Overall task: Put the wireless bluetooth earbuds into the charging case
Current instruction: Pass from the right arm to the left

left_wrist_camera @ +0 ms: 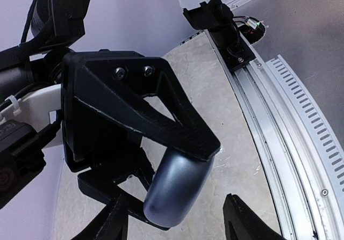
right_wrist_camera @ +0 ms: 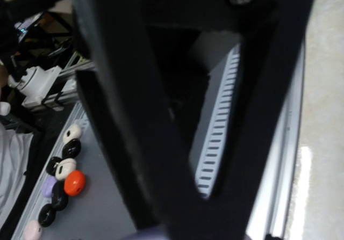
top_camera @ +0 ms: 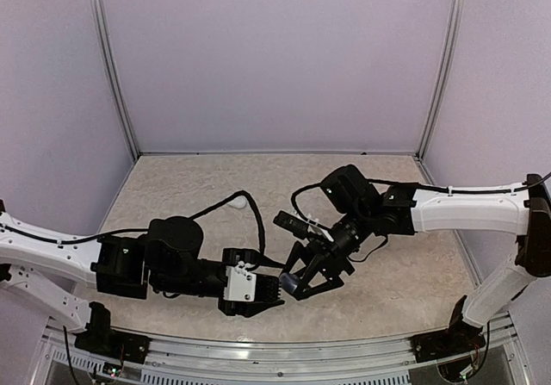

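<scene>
Judging from here, the step in hand is sharing the smooth blue-grey oval charging case [left_wrist_camera: 177,191] between the two arms, so it can be steadied for loading. To do that well, the left gripper [top_camera: 272,293] should be closing squarely across the free rounded end of the case. It should go gently, because the glossy curved shell looks likely to squirt out of a slanted pinch. The right arm should be letting nothing go until that second hold is firm, and both should be staying over the pale mottled bench [top_camera: 198,187]. The right gripper [top_camera: 300,282] is grasping the case, one black triangular finger pressing on its upper side and the other under it. The case is hanging well above the bench near the front rail. The left gripper is standing released around the case's lower end, and one of its fingers [left_wrist_camera: 247,221] is showing a clear gap from the shell. I am not seeing the wireless bluetooth earbuds anywhere on the bench, and I cannot tell whether the case lid is open.
</scene>
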Robot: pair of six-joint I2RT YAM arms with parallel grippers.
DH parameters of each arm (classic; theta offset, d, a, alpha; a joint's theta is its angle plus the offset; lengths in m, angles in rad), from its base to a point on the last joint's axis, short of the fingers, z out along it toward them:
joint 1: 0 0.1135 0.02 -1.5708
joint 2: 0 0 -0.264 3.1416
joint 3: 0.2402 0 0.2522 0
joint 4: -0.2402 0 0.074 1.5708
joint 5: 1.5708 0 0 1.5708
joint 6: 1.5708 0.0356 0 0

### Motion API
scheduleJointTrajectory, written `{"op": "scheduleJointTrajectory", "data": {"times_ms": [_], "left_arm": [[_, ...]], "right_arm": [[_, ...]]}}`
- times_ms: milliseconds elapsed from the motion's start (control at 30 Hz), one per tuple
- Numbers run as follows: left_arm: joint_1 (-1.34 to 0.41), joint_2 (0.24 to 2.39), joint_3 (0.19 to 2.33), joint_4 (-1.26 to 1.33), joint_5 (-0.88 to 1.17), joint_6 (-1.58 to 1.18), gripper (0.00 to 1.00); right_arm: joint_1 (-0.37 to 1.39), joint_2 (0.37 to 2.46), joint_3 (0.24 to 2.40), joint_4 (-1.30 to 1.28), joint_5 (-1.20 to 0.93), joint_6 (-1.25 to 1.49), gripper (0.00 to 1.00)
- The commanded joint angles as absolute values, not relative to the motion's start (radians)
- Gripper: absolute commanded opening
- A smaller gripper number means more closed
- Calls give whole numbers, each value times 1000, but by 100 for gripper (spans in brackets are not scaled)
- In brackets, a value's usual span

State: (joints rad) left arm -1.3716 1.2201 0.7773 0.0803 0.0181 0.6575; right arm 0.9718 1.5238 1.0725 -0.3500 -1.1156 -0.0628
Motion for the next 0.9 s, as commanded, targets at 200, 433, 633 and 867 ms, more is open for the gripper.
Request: {"op": "scheduleJointTrajectory", "data": {"times_ms": [200,433,633,867], "left_arm": [[-1387,1257,833,39,71,731,51],[-1388,1280,849,22,72,755,40],[-1388,1286,851,15,72,759,30],[-1390,1292,854,18,61,761,36]], "right_arm": [[1002,1561,1120,-387,-1183,-95,54],[1004,1565,1119,-394,-1197,-99,54],[1004,1558,1119,-391,-1210,-99,54],[1005,1557,1120,-393,-1220,-100,54]]}}
